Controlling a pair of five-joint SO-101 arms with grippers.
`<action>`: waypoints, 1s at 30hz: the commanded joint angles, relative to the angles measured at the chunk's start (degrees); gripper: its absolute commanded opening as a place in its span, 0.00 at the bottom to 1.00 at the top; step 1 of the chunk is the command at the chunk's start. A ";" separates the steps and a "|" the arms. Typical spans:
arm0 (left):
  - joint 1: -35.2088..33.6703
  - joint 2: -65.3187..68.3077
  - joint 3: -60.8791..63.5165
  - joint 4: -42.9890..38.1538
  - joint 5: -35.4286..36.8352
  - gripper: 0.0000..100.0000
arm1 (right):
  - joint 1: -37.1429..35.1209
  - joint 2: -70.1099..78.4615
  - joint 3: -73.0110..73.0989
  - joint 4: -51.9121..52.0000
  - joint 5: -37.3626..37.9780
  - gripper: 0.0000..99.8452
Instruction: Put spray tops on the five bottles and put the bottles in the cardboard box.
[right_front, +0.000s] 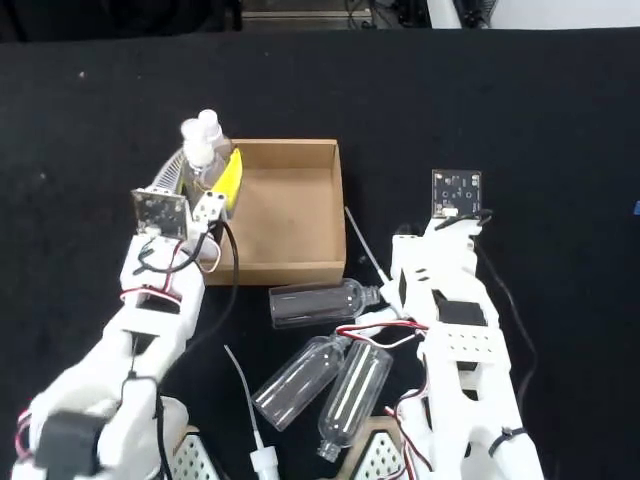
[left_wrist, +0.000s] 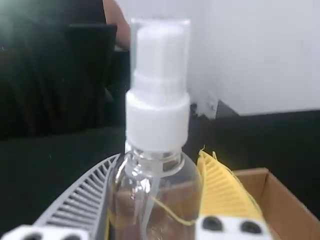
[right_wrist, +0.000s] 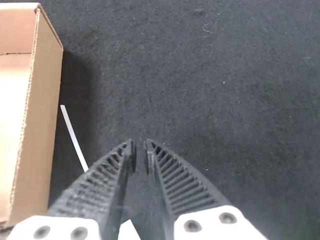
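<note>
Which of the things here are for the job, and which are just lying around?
For the job: capped bottle in the left gripper; three uncapped bottles; loose spray top; cardboard box.
Just there: black table cover; arm cables.

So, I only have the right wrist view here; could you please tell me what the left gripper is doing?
Observer: The left gripper is shut on an upright bottle with a spray top on it.
Operator: Thank you. Where is it relative to the box?
Observer: In the high view it is at the box wall on the left arm's side, near the far corner.
Operator: And are there bottles on the table?
Observer: Yes, three loose bottles lie in front of the box, between the arms.
</note>
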 joint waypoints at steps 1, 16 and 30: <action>0.57 5.19 -3.03 -9.85 -0.09 0.04 | 0.53 -0.84 -0.48 -1.32 0.18 0.02; 0.66 17.32 -7.43 -13.27 -0.09 0.04 | 0.53 -0.84 -0.75 -1.32 0.18 0.02; 0.57 17.41 -7.52 -13.19 -0.09 0.04 | 0.53 -0.84 -0.66 -1.32 0.18 0.02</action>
